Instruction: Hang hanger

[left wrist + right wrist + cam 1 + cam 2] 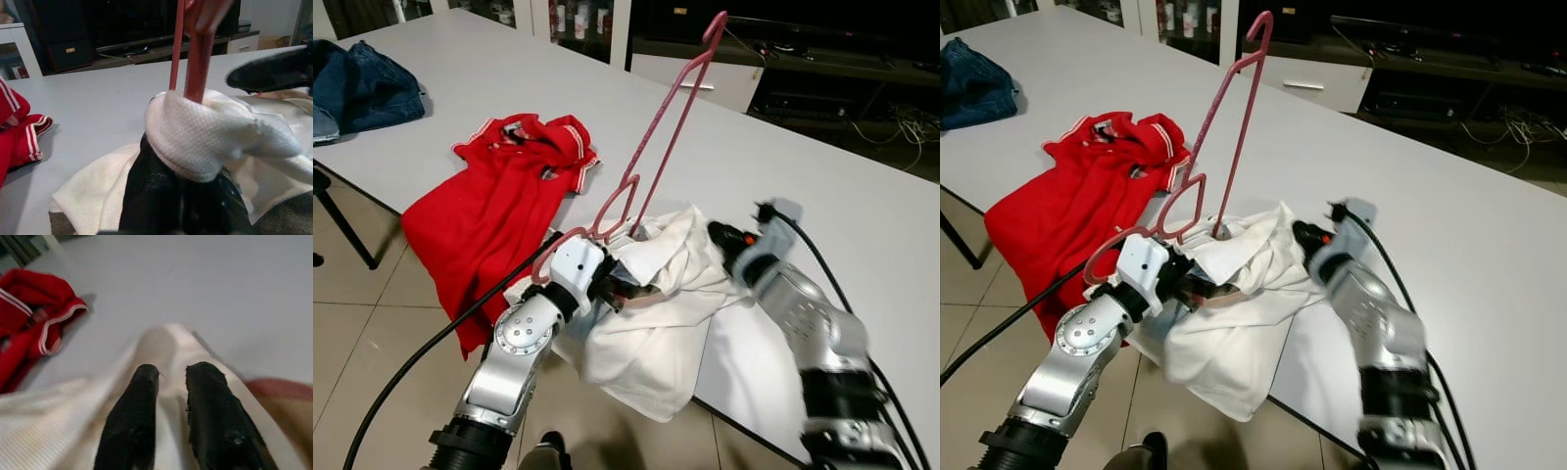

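A pink hanger [671, 127] stands tilted over the white table [822, 166], one shoulder end uppermost. Its lower end goes into the collar [195, 132] of a white shirt [646, 343] bunched at the table's near edge. My left gripper [619, 291] is shut on the hanger's lower part, with shirt cloth wrapped around it. My right gripper [722, 238] rests on the shirt's far right side. Its fingers [137, 421] stand nearly together with a raised fold of white cloth [166, 340] at their tips.
A red polo shirt [499, 206] lies to the left, hanging over the table's edge. Blue jeans [362, 88] sit at the far left corner. A black cable [431, 343] trails from my left arm. Dark cabinets [822, 88] stand beyond the table; tiled floor lies below.
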{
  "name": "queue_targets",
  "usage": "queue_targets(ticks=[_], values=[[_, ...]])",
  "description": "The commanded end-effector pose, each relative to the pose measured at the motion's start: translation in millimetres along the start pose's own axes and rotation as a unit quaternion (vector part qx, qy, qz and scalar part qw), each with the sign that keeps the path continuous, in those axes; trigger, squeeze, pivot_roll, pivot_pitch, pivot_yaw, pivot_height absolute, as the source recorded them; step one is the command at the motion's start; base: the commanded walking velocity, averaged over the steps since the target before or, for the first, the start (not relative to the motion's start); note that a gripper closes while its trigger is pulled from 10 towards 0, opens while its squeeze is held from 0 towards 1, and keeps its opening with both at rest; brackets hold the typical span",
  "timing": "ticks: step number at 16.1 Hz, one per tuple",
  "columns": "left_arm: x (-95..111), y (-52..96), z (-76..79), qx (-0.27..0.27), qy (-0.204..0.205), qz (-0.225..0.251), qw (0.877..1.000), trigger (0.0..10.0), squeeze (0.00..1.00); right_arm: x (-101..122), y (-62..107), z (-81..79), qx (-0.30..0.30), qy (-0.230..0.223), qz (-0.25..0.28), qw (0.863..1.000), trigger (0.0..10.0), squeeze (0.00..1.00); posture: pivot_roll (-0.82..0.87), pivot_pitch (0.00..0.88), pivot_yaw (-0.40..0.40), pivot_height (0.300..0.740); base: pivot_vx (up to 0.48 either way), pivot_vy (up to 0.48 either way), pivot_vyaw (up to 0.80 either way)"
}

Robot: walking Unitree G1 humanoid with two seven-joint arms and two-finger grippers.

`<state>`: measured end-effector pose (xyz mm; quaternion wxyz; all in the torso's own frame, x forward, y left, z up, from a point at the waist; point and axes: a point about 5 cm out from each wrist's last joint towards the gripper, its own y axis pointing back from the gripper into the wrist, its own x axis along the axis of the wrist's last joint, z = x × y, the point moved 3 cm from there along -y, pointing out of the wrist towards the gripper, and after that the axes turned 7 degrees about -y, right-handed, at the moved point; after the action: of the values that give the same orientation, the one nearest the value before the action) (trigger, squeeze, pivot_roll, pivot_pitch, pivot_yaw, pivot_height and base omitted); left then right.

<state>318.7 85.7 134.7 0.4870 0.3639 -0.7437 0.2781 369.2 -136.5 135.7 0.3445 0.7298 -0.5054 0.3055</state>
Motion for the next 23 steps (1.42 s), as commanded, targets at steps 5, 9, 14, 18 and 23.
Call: queue_targets(ticks=[5, 9, 14, 18, 23], values=[[-17, 4.0, 10.4, -0.021, -0.001, -0.037, 0.999, 10.0, 0.00, -3, -16.2, -2.8, -0.019, 0.005, 0.004, 1.000, 10.0, 0.93, 0.03, 0.115, -0.091, 0.740, 0.000, 0.000, 0.00], [-17, 7.1, 11.7, -0.022, -0.002, -0.040, 0.999, 10.0, 0.00, -7, -21.4, -2.3, -0.028, 0.003, 0.006, 1.000, 10.0, 0.00, 0.03, 0.122, -0.084, 0.740, 0.000, 0.000, 0.00], [-17, 7.6, 12.6, -0.029, -0.004, -0.040, 0.999, 10.0, 0.00, -16, -26.5, -23.1, 0.016, -0.041, -0.018, 0.999, 10.0, 0.00, 0.03, 0.132, -0.072, 0.740, 0.000, 0.000, 0.00], [-18, 10.8, 13.2, -0.032, -0.005, -0.044, 0.999, 10.0, 0.00, -23, -25.3, -32.1, 0.041, -0.059, -0.037, 0.997, 10.0, 0.00, 0.03, 0.141, -0.065, 0.740, 0.000, 0.000, 0.00], [-18, 11.8, 13.2, -0.036, -0.010, -0.046, 0.998, 10.0, 0.00, -16, -20.4, 7.7, -0.063, -0.017, -0.012, 0.998, 10.0, 0.00, 0.03, 0.144, -0.058, 0.740, 0.000, 0.000, 0.00]])
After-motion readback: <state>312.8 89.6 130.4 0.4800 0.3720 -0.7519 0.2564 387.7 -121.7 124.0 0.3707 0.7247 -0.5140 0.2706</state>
